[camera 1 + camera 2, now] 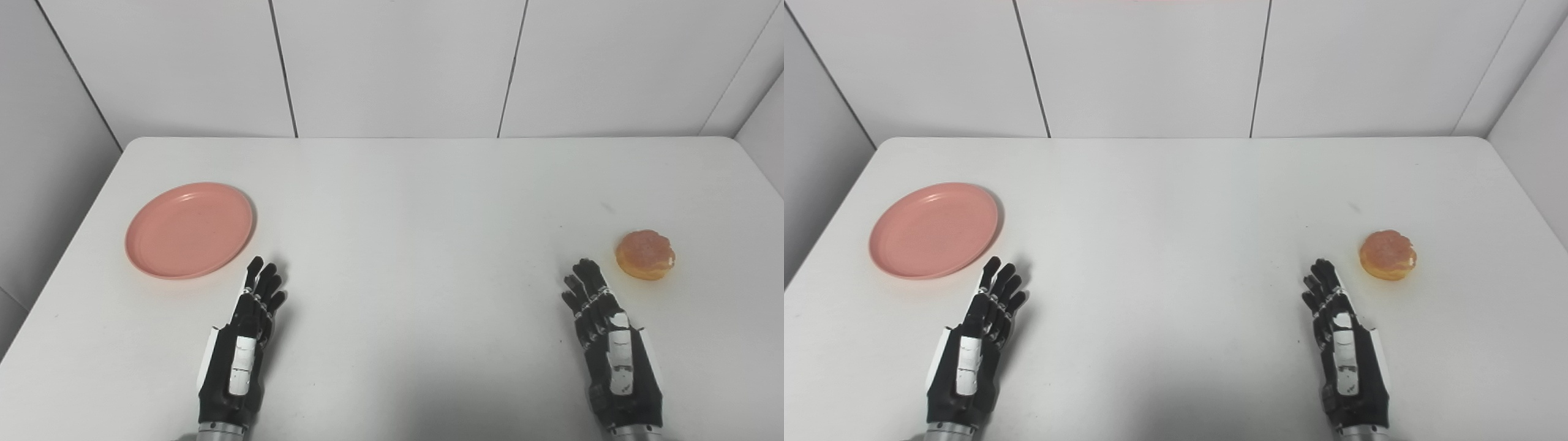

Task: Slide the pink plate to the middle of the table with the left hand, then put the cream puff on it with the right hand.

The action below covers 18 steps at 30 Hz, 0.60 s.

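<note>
Both hands: left hand (245, 343) and right hand (609, 343) held empty, fingers extended.
Pink plate (189, 229): judged light, stiff; best pushed at rim.
Cream puff (645, 254): judged soft; best pinched gently at sides.

The table (398, 202) has a smooth, matt white top with a few faint dark specks. The pink plate (188, 229) looks like smooth plastic with a low satin sheen. The cream puff (645, 254) has a rough, uneven golden-brown crust with a slightly glossy pinkish top. The left hand (242, 352) and the right hand (612, 346) have matt black casings with smooth white inserts; silver metallic cuffs show at the wrists. The wall panels (398, 61) are smooth matt white.
</note>
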Tool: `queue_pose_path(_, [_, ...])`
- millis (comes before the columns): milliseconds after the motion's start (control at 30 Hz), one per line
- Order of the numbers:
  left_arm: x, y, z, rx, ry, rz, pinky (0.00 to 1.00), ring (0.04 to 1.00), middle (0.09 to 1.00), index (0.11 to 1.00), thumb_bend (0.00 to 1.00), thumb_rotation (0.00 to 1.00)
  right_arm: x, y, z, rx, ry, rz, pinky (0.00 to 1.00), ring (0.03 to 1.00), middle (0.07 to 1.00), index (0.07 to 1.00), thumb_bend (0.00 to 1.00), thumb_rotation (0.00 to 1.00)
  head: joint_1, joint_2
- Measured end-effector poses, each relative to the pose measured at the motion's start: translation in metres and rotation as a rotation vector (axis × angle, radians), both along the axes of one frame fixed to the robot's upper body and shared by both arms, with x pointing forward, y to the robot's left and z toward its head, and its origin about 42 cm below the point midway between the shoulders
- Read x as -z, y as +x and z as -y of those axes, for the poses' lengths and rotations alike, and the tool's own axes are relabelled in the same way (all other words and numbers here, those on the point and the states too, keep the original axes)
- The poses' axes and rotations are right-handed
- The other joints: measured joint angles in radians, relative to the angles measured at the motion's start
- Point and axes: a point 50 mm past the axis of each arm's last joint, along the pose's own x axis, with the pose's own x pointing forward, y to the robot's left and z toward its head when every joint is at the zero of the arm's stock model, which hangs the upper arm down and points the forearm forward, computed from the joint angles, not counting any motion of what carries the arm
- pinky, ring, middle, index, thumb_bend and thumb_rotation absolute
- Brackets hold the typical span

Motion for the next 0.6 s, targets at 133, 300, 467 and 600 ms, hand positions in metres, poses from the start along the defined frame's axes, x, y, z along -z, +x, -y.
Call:
queue_pose_path(133, [-0.0005, 0.0000, 0.0003, 0.000, 0.000, 0.002, 0.98, 0.984, 0.984, 1.000, 0.95, 0.92, -0.0001, -0.0056, -0.0001, -0.014, 0.002, -0.011, 0.97, 0.945, 0.942, 0.911, 0.88, 0.95, 0.000, 0.003])
queue_pose_path(300, [-0.0012, 0.0001, 0.0005, 0.000, 0.003, 0.004, 0.99, 0.993, 0.990, 1.000, 0.95, 0.93, -0.0003, -0.0094, -0.0010, -0.020, 0.014, -0.016, 0.97, 0.944, 0.945, 0.921, 0.85, 0.96, -0.002, 0.002])
queue_pose_path(467, [-0.0011, 0.0001, 0.0004, -0.001, 0.003, 0.004, 0.98, 0.984, 0.983, 1.000, 0.95, 0.92, -0.0002, -0.0092, -0.0013, -0.020, 0.014, -0.018, 0.98, 0.952, 0.948, 0.925, 0.85, 0.96, 0.000, -0.005])
queue_pose_path(600, [0.0000, 0.0000, 0.0005, -0.001, 0.003, 0.001, 0.98, 0.984, 0.984, 1.000, 0.96, 0.92, 0.0000, -0.0092, -0.0012, -0.021, 0.014, -0.020, 0.98, 0.954, 0.953, 0.930, 0.86, 0.95, 0.014, -0.018])
